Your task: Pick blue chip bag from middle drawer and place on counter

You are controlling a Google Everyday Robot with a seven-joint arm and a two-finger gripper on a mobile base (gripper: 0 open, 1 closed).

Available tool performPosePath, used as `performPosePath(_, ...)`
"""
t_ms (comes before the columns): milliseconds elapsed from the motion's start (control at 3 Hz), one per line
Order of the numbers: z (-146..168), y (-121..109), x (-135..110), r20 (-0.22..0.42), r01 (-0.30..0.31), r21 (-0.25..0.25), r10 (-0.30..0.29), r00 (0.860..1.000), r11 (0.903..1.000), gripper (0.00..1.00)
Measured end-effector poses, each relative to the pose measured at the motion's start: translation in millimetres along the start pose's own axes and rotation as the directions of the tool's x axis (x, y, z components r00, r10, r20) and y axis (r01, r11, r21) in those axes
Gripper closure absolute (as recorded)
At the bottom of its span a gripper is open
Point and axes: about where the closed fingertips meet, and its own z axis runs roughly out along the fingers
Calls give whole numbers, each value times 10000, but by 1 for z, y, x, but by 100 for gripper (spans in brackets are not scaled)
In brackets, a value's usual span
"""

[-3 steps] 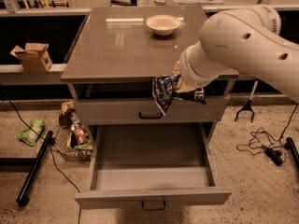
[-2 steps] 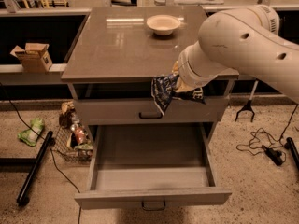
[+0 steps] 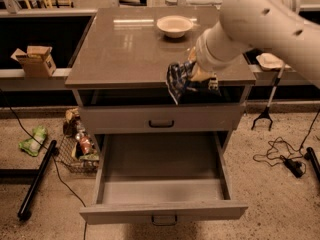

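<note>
- Speckled floor (image 3: 280,194) is spreading out around the cabinet, with cables and a green packet (image 3: 33,140) lying well away from the work.
- Up top, the counter (image 3: 125,54) is offering plenty of bare room near its front edge, and the load is heading in over it toward the back.
- From the right, the big white arm (image 3: 260,19) is reaching in low over the counter's front right part.
- Below, the middle drawer (image 3: 160,159) is standing pulled all the way out and showing only its bare floor, so the picking half looks done.
- At the back of the counter, a bowl (image 3: 174,25) is sitting well apart from the arm's end.
- Right at the front edge, the blue chip bag (image 3: 179,79) is hanging in the air, its lower corner drooping past the edge toward the closed top drawer (image 3: 125,119).
- Behind it, the gripper (image 3: 202,79) is pinching the bag's right side with its fingers closed on the foil, keeping it from dropping until it is over the counter.
</note>
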Motion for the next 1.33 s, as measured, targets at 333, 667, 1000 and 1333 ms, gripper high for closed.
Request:
performPosePath(333,21,-60,24,601,-802,202,789,9951,9966,100)
performPosePath(667,23,-105,39,902,-1341,730,1274,9877,9883,100)
performPosePath(1000,28,-137,55,1100,-1810,1119,1689,9795,9771,100)
performPosePath(1333,36,-152,68,1339,-2308,1162,2151,9674,9660,82)
